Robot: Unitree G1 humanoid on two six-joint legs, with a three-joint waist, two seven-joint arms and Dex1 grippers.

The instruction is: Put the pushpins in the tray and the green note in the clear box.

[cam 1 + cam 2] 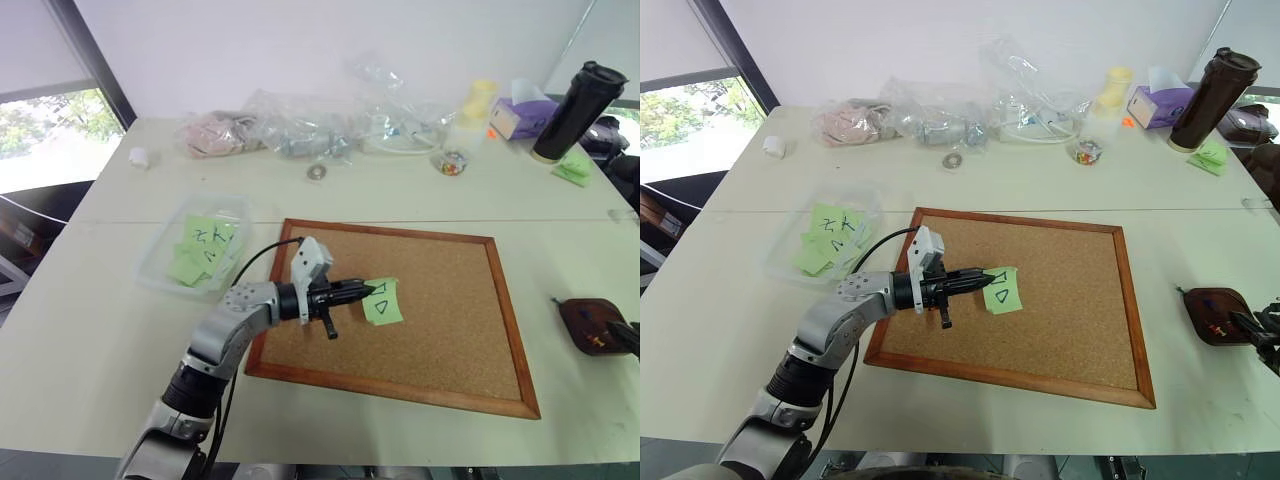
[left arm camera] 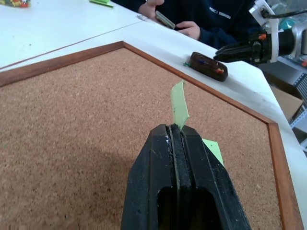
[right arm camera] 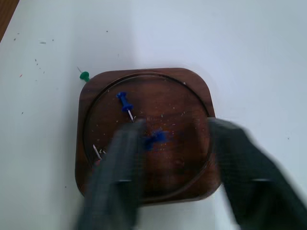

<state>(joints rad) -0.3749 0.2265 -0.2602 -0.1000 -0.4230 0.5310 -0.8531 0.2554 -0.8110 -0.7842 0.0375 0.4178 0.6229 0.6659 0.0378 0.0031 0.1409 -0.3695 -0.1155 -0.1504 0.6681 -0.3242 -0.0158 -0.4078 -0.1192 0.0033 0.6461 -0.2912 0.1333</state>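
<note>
Your left gripper is squeezed shut on the green note. It holds the note by one edge, over the middle of the cork board. In the left wrist view the note sticks up thin and flat from between the closed fingers.

The clear box is where that note must go. It sits on the table just off the board's far-left corner, with other green notes already in it. From the left gripper, the box lies at about 9 o'clock, a little toward 10. The gripper points the other way, toward 3 o'clock, so you will need to swing the arm back across the board's left edge. The left arm is much nearer the box than the right one. The box's long side seems to run from 7 o'clock to 1 o'clock, so there is room to drop the note flat.

Your right gripper hangs over the tray at the far right of the table, with its fingers spread apart and nothing in them. Blue pushpins lie in the tray. One green pin lies on the table, just touching the tray's outer corner. That one looks like it is not in yet.
</note>
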